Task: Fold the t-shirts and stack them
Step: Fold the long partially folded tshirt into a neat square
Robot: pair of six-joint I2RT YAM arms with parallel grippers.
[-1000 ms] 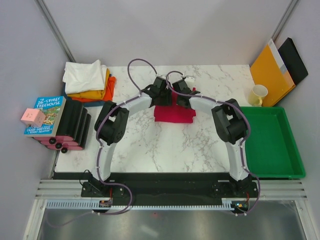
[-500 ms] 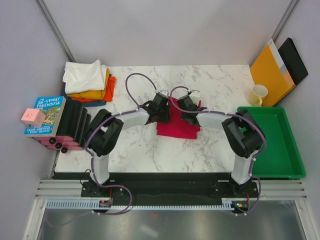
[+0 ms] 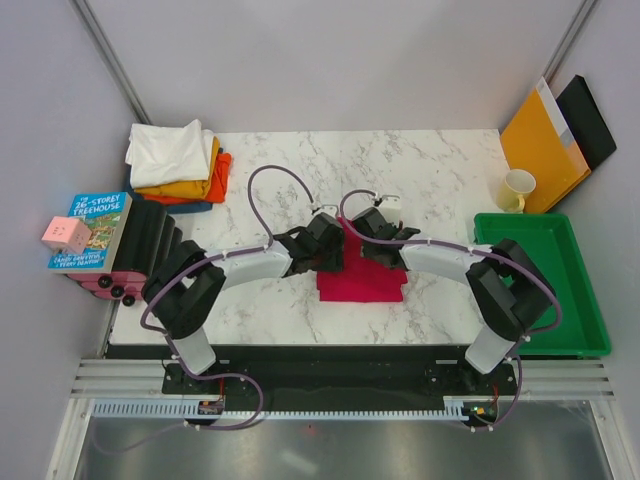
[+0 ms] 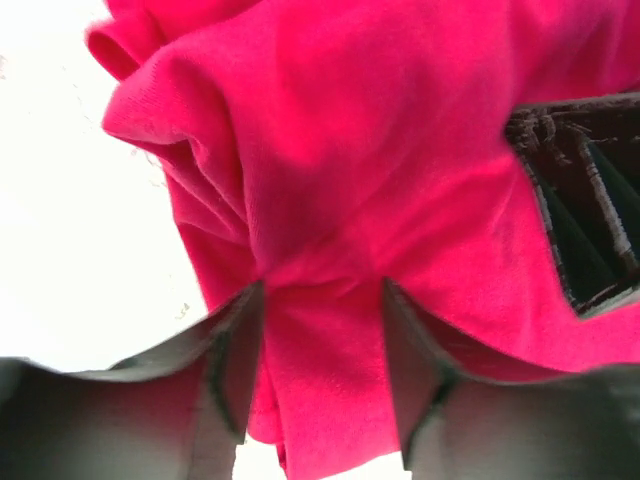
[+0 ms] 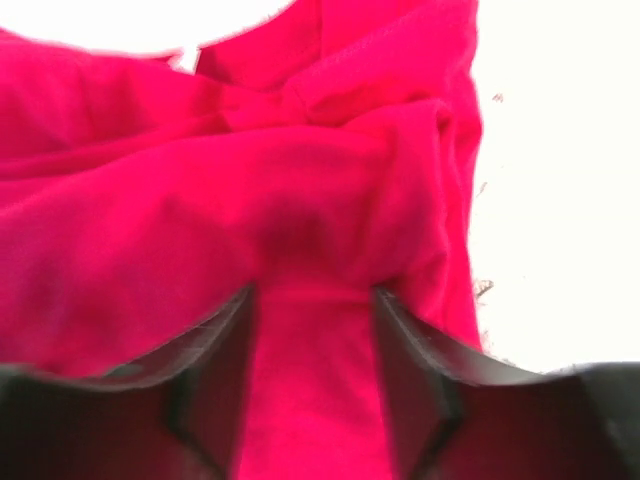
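Straddling the crimson t-shirt [image 3: 362,286], left claw [image 4: 322,300] and right claw [image 5: 312,300] gape; whether they pinch is unclear. Leftward, book [image 3: 95,225] reads "26-Storey Treehouse"; marble table [image 3: 430,170] beneath.

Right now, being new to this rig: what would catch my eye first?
The crimson t-shirt folded mid-table, with the left gripper and right gripper side by side over its middle, red cloth between each one's fingers. Then the stack of folded t-shirts at the far-left corner and the green tray on the right.
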